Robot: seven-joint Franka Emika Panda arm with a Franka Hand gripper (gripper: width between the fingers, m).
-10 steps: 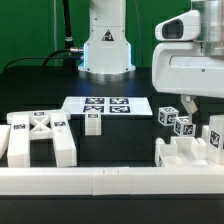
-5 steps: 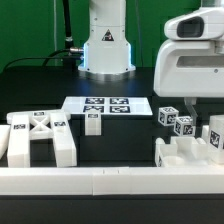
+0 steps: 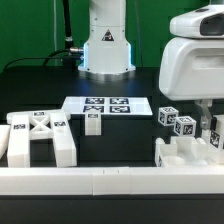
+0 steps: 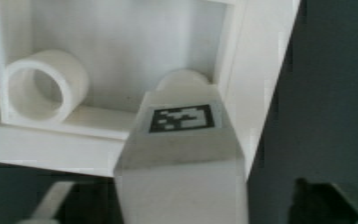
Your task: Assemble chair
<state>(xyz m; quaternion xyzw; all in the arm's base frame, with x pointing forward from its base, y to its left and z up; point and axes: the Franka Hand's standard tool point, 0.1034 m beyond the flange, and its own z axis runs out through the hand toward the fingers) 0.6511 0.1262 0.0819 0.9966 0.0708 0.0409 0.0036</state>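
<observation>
In the notched block (image 3: 183,157), on the exterior view's right: pegged leg (image 3: 214,137), a loose part of the chair, stands in the socket at the block's near right corner.
Hand position: hand (image 3: 207,119) sits low, directly above that leg, over the block's near right corner, with fingers reaching down either side of it.
Hand state: the jaws bracket the leg, neither wide apart nor together. Whether they press on it, cannot tell from either view.
Key relation: the leg lies straight below the hand. Its long axis looks upright; in the wrist view its tagged body runs away from the camera between the jaws.
Arm choice: single arm, so none to weigh.
Other parts: X-ribbed panel (image 3: 37,135) is well apart from the block, toward the exterior view's left. Two tagged blocks (image 3: 184,125) sit just behind the block. The marker board (image 3: 105,104) lies farther behind.
Step, judged: the grasp on the leg is being set.
Next move, judged: a firm squeeze across the leg, then a turn to screw it into the block.
Risk, judged: the leg could snag in the socket or tip over.
</observation>
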